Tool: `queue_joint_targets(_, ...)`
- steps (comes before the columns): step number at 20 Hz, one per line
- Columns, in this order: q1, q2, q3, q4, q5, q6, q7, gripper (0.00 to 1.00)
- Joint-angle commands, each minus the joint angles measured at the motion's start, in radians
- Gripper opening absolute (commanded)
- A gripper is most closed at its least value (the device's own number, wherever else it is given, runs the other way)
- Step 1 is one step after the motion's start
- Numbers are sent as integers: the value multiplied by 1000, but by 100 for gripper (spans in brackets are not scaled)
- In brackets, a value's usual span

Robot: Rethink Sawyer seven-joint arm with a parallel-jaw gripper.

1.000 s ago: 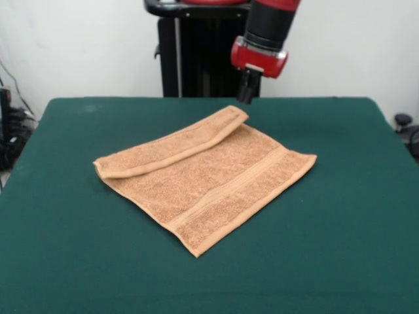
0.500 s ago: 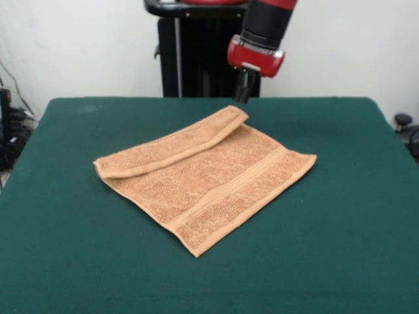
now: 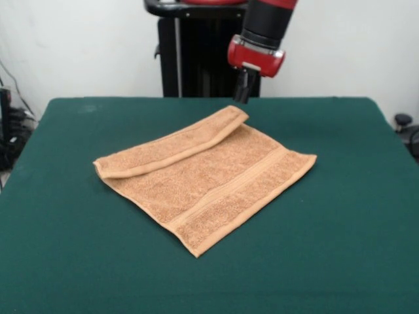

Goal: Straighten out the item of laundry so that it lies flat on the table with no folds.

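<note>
The orange-tan towel lies in the middle of the dark green table, set diagonally. Its far edge is folded over toward the near side as a long flap that runs from the left corner to the far corner. A woven band stripe runs along its near right side. My gripper hangs on the red and black arm just above and behind the towel's far corner, apart from the cloth. Its dark tips look close together and hold nothing.
The robot's black pedestal stands behind the table's far edge. Cables and dark gear sit off the table's left side, and a dark knob off its right.
The gripper rose a little and shifted slightly left over the first half second, then stayed still. The towel has not moved.
</note>
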Motion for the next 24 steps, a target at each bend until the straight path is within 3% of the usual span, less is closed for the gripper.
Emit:
queue_joint_targets(1,21,32,31,5,35,-53,201,0)
queue_joint_targets(14,6,8,43,25,23,-29,199,0)
queue_joint_targets(15,13,10,40,28,30,-30,203,100)
queue_joint_targets(24,14,21,56,19,41,-28,212,100)
